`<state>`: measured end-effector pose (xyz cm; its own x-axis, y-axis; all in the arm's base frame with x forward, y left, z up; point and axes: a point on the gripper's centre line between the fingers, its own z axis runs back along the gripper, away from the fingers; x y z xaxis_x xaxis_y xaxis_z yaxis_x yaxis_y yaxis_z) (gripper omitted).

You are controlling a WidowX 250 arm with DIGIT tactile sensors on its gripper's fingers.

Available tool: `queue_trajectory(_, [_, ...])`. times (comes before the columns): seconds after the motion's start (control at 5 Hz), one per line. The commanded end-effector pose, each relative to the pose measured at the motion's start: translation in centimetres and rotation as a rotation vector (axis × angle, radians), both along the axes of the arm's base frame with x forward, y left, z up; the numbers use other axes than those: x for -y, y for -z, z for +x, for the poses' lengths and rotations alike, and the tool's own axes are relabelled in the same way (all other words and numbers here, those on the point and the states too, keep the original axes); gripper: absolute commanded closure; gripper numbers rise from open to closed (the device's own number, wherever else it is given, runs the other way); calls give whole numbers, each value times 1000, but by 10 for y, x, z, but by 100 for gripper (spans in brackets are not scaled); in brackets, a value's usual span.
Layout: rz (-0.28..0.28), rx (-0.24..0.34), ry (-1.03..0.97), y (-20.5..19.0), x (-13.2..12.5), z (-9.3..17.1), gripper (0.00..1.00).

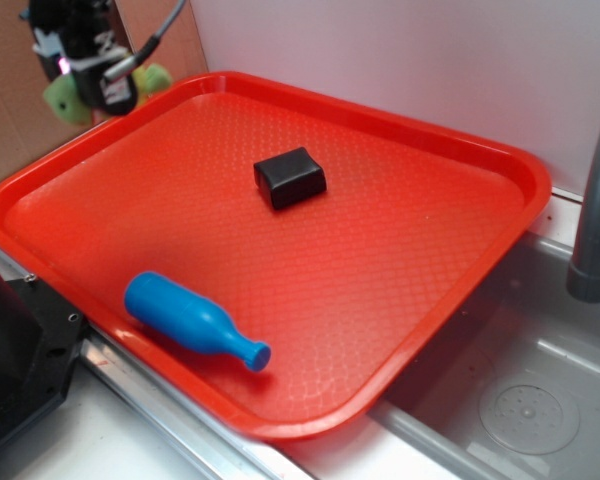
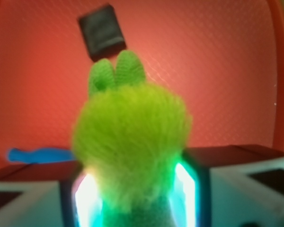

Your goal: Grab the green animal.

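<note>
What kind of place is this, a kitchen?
Probably a kitchen sink or a mock-up: a grey faucet rises over a metal basin with a drain, and a red tray lies across the counter.

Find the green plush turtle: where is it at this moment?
The green plush turtle is clamped in the pincer, held above the left part of the red tray, close to the blue bottle.

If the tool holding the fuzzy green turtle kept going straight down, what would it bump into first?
Probably bare red tray. The tool, shut on the green turtle, points at open tray; the black block and blue bottle look off to the sides, though depth is unclear.
</note>
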<state>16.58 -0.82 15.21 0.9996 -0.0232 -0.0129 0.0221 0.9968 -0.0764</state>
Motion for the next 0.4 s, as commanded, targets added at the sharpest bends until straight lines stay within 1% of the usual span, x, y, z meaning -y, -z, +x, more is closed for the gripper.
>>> queue_trajectory(0.0, [-60, 76, -33, -29, 20, 22, 100])
queue_trajectory(0.2, [-92, 55, -77, -22, 8, 22, 100])
